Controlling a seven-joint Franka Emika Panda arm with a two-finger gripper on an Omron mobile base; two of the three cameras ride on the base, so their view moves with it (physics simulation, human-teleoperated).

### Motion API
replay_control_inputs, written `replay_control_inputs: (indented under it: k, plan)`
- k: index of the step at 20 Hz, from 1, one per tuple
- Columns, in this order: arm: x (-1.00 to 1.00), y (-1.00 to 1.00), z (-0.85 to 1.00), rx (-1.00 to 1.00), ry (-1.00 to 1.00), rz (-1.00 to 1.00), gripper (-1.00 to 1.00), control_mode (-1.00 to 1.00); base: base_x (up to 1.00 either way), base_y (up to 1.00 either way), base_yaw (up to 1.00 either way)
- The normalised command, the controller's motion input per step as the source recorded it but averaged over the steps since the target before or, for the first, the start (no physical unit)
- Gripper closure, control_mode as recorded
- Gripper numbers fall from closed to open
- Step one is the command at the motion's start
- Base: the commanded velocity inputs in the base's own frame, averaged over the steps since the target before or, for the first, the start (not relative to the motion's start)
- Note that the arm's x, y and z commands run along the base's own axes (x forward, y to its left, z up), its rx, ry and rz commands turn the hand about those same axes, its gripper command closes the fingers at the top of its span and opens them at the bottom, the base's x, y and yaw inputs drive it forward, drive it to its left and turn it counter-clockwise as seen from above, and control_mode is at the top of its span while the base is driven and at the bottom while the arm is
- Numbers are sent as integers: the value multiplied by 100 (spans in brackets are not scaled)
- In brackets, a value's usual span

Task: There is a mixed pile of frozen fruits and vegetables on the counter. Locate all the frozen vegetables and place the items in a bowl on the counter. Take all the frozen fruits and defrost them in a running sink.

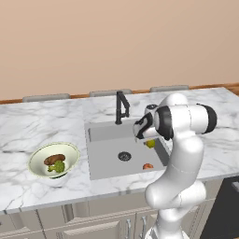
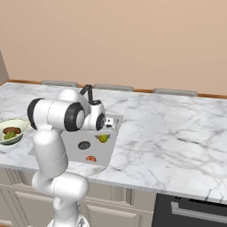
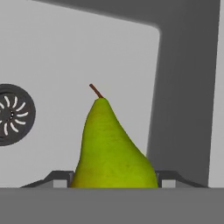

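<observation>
My gripper [image 1: 149,139] is shut on the yellow-green pear [image 3: 111,148], one of the frozen fruits, and holds it over the right side of the sink [image 1: 107,161]. In the hand view the pear stands stem up between my fingertips [image 3: 59,179], with the round drain [image 3: 11,114] to its left. The red apple [image 1: 148,166] lies on the sink floor near the front right corner. On the counter [image 1: 28,126] to the left stands the bowl [image 1: 35,158], holding the green broccoli [image 1: 57,167] and the brown potato-like lump [image 1: 54,159]. The right base view shows the pear [image 2: 103,138] and the apple [image 2: 91,158] too.
The black faucet [image 1: 121,107] rises behind the sink, just left of my hand. The sink's right wall [image 3: 183,96] is close to the pear. Bare marble counter [image 2: 177,128] stretches to the right of the sink.
</observation>
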Motion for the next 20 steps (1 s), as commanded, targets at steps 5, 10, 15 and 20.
replay_control_inputs:
  k: [5, 10, 15, 20]
  plan:
    - [0, 0, -6, 7, 0, 0, 100, -100, 0, 0, 0]
    - [0, 2, -1, 8, 0, 0, 100, -100, 0, 0, 0]
    - [-7, 41, -1, 2, 0, 0, 100, -100, 0, 0, 0]
    - [-2, 45, -7, 0, 0, 0, 100, -100, 0, 0, 0]
